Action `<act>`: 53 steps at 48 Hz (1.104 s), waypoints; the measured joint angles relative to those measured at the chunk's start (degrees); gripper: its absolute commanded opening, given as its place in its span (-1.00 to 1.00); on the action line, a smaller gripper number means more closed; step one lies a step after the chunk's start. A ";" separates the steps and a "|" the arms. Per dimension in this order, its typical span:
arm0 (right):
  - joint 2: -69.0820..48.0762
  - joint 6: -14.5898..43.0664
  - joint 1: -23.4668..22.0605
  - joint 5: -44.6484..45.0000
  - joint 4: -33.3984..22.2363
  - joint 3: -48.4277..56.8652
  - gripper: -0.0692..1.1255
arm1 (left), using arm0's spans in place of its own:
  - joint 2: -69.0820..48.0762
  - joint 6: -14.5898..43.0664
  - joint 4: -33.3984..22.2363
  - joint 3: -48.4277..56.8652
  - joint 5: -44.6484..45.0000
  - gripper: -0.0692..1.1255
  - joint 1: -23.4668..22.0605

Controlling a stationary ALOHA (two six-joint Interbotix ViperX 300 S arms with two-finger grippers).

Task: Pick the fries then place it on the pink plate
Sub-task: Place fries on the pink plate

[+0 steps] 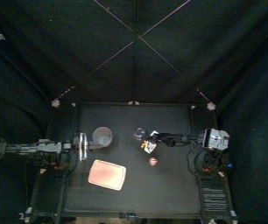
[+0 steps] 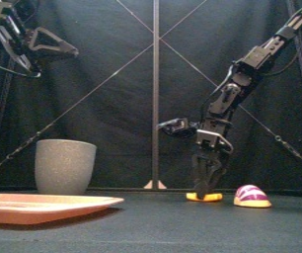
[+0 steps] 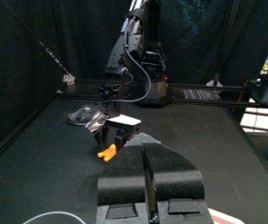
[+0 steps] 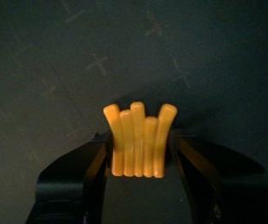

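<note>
Confirming the grasp step: my right tool [image 2: 206,184] pinches the fries [image 4: 140,140], seemingly resting on the table [image 1: 160,188] right of centre. Outstanding: lift and transfer to the empty pink plate [image 1: 107,174]. Left tool [image 3: 150,153] idles, pressed together.

— What sits in the lower middle of the frame?
— The left claw [image 3: 151,175], its two jaws pressed together above the black counter [image 3: 218,131].
— And mid-frame?
— The right claw [image 3: 114,142] reaches down from its arm, clamped on orange fries [image 3: 105,153] low at the counter. Clear plastic shows near it, up and to the left.
</note>
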 measured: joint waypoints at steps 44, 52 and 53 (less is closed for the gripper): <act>8.61 0.35 21.01 3.08 0.53 -24.96 0.03 | -0.26 0.09 0.00 0.26 -0.09 -0.87 2.11; 15.12 0.35 23.73 2.81 0.70 -32.08 0.05 | -0.26 0.09 0.00 0.53 0.00 -0.87 3.96; 15.82 0.26 23.91 2.64 0.70 -33.05 0.06 | -0.26 0.09 0.00 0.53 0.00 -0.87 4.22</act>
